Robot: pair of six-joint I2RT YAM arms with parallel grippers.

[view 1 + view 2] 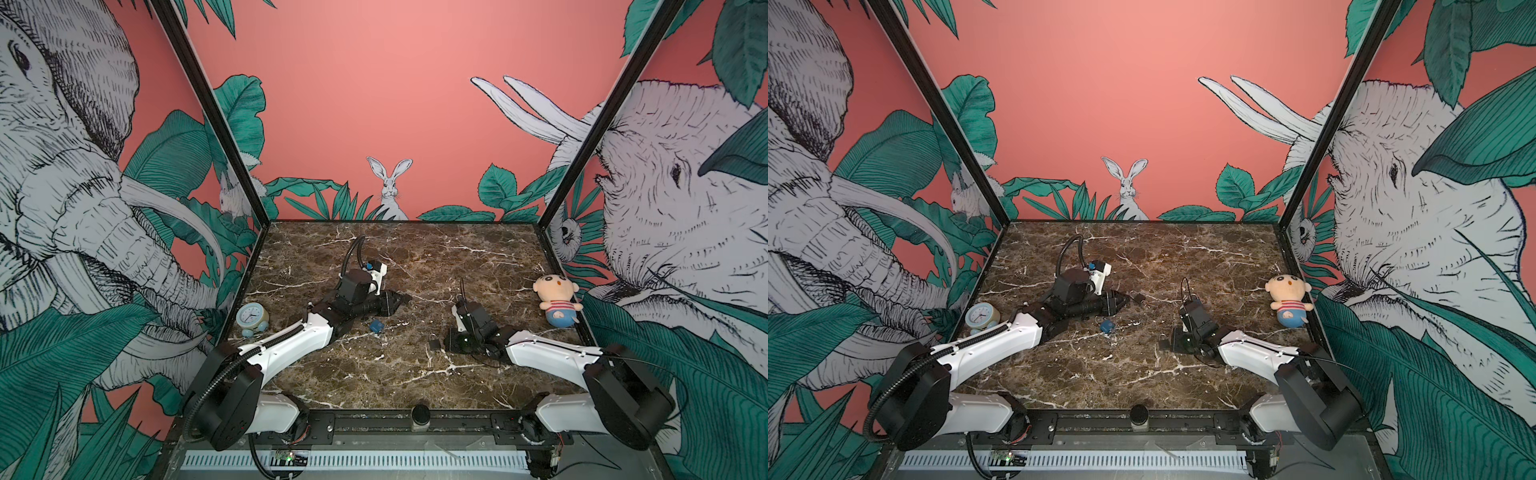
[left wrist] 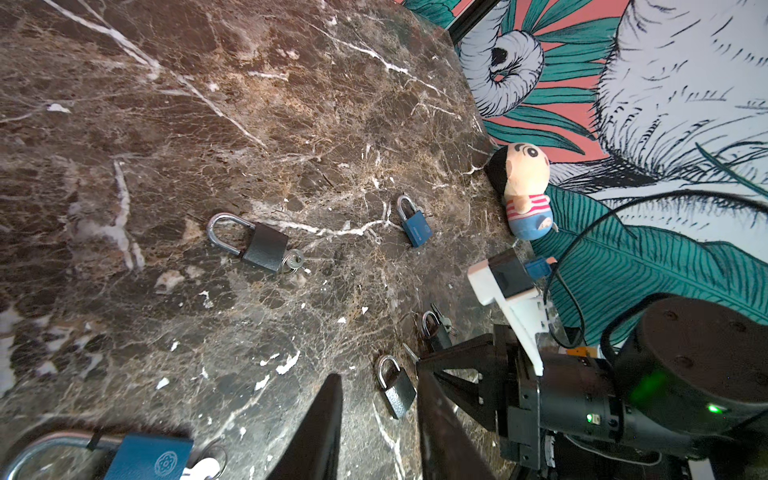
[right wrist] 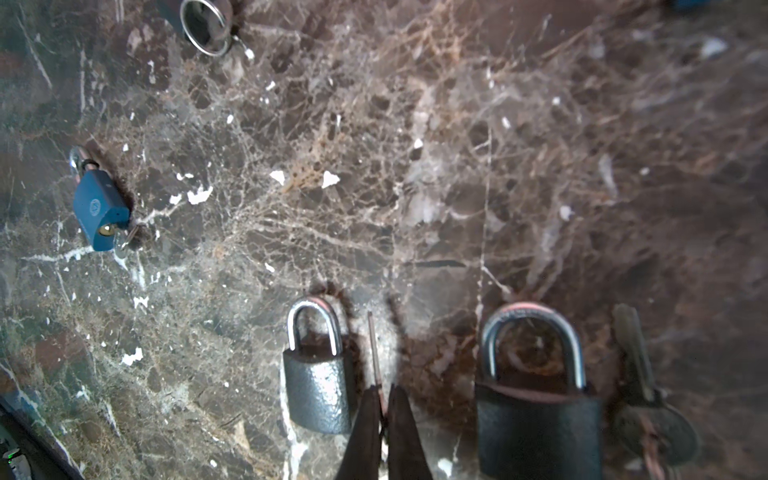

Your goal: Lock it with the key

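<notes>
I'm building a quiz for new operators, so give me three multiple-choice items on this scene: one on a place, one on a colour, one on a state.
1. Where on the table does the plush doll sit?
A. left edge
B. right edge
C. middle

2. What colour is the alarm clock?
A. pale blue
B. red
C. yellow

3. What is the right gripper doing?
A. standing wide open
B. shut on the doll
C. shut on a thin key

Answers:
1 B, it lies by the right wall in both top views.
2 A, its casing is pale blue.
3 C, the right wrist view shows the fingers closed with the key's blade sticking out.
</notes>
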